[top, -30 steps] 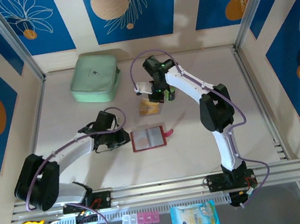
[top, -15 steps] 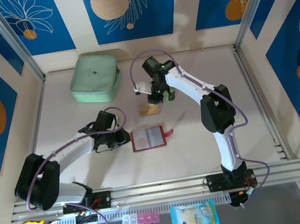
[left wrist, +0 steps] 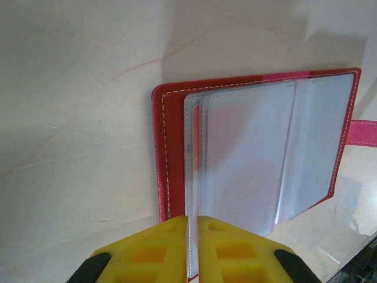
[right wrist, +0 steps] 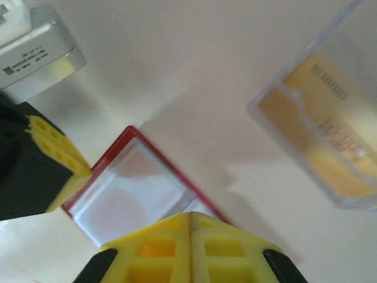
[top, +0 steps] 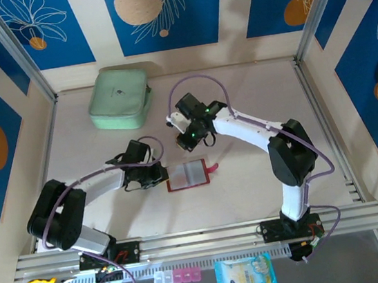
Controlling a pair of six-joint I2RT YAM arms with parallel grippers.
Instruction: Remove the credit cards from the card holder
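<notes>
Pinching a clear sleeve edge of the open red wallet [top: 192, 174] with the left gripper [left wrist: 192, 236], flat on the table [top: 238, 198]. Right gripper [right wrist: 189, 236] pressed together empty over its far edge, yellowish card [right wrist: 321, 135] near.

Your left arm [top: 94, 185] and right arm [top: 246, 125] wear white shells between black joints, and a purple cable [top: 191, 78] loops along each. A small green light [top: 206, 110] glows by the right wrist. Your left hand [left wrist: 192, 221] and right hand [right wrist: 189, 217] carry yellow fingers [left wrist: 147, 250] moulded with square pockets, black behind. Both bases [top: 287, 226] are bolted to a silver rail [top: 201, 236].
</notes>
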